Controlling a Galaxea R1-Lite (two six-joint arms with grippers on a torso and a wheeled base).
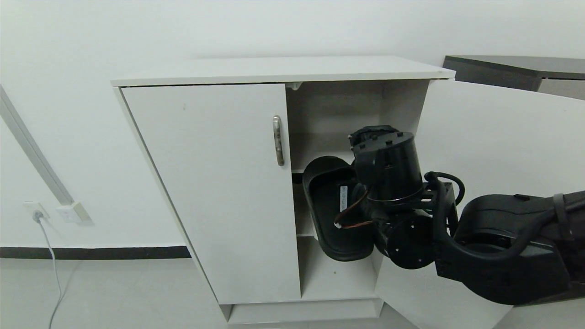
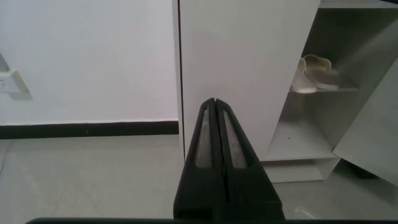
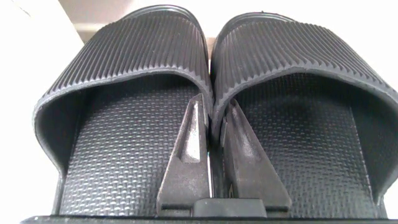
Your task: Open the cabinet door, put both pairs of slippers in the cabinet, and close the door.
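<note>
The right arm (image 1: 502,242) is stretched from the right into the open half of the white cabinet (image 1: 274,68), its wrist turned toward the shelves. The right gripper (image 3: 214,102) is pinched narrowly on the two touching inner walls of the pair of black slippers (image 3: 137,143), one finger inside each slipper. The pair is held on edge in the cabinet opening, in front of the shelf edges. The left gripper (image 2: 215,106) is held low before the cabinet, its fingers pressed together with nothing between them. A pair of beige slippers (image 2: 315,73) is seen on a shelf (image 2: 345,89) inside. The left door (image 1: 215,183), with its metal handle (image 1: 278,140), is closed; the right door (image 1: 493,137) is swung wide open just beside the arm.
</note>
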